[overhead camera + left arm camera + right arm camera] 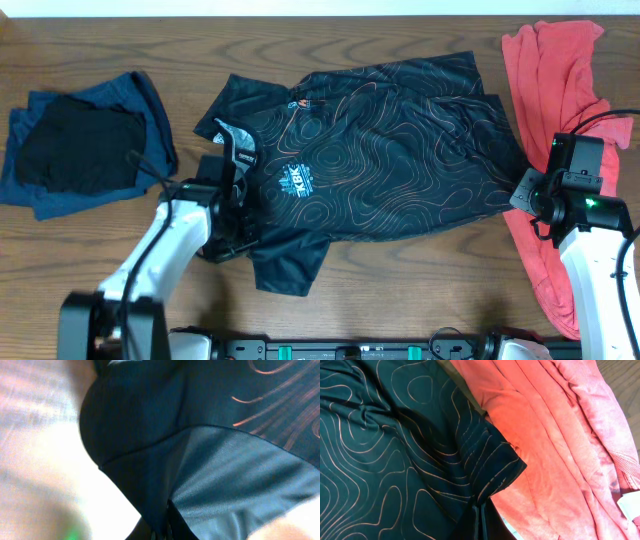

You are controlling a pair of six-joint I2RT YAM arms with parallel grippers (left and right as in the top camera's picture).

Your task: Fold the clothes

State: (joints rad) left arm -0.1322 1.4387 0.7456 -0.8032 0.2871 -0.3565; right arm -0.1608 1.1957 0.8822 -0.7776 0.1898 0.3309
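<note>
two pincers clamp black jersey (380,150), spread badge-side up across middle of wooden worktop (100,50), collar toward left arm. left pincer (237,222) closed on dark fabric by near sleeve, though wrist view is blurred. right pincer (525,192) pinches hem corner, cloth gathered into narrow fold between fingers. coral-red garment (545,80) lies rumpled along right side, touching jersey hem and running under right arm. blue piece (150,100) with plain black piece (80,150) on top sits well apart at left.
</note>
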